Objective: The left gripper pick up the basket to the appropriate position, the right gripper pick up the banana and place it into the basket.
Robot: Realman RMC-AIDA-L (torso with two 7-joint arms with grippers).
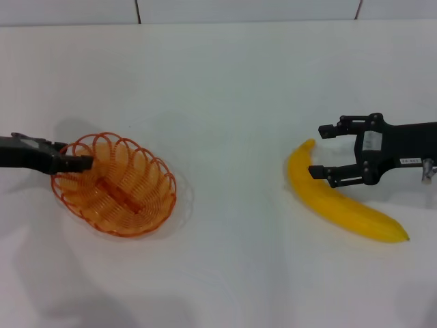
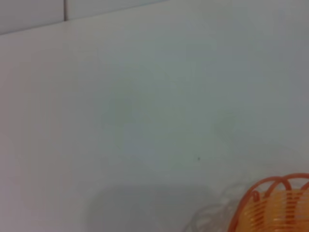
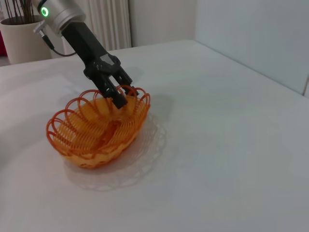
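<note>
The orange wire basket [image 1: 116,188] is at the left of the white table. My left gripper [image 1: 76,162] is open around the basket's left rim; the right wrist view shows its fingers [image 3: 117,98] around the rim, one inside and one outside the basket [image 3: 94,133]. I cannot tell whether the basket is off the table. A piece of the basket's rim [image 2: 273,193] shows in the left wrist view. The yellow banana [image 1: 355,212] lies on the right. My right gripper [image 1: 322,151] is open at the banana's far end, with its near finger over the fruit.
The white table [image 1: 232,102] runs back to a tiled wall [image 1: 246,10]. In the right wrist view a potted plant [image 3: 19,34] and curtains [image 3: 108,21] stand beyond the table's far edge.
</note>
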